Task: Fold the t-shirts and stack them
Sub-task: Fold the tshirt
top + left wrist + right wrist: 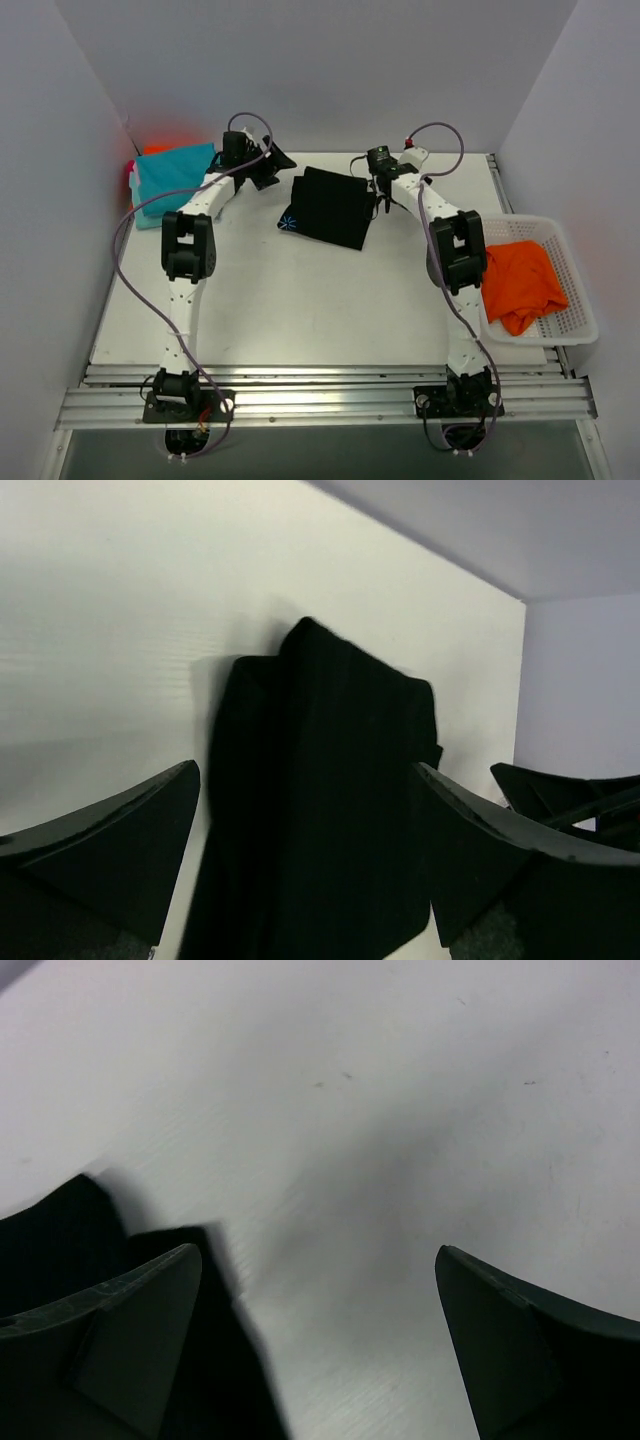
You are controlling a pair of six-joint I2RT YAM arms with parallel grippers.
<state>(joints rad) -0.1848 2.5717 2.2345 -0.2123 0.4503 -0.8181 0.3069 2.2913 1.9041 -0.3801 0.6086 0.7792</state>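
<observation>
One teal stack (172, 178) sits far left, a pink edge showing beneath. Left fingers (272, 162) spread wide and empty, just left of the black shirt (328, 205); its cloth lies straight ahead of them. Black shirt: folded, near-square, slightly skewed, mid-surface. Right fingers (381, 195) wide and empty at its right edge, cloth off to their left. Orange shirt (520, 280) crumpled in basket (578, 300). Left arm looks better placed to carry it stackward.
</observation>
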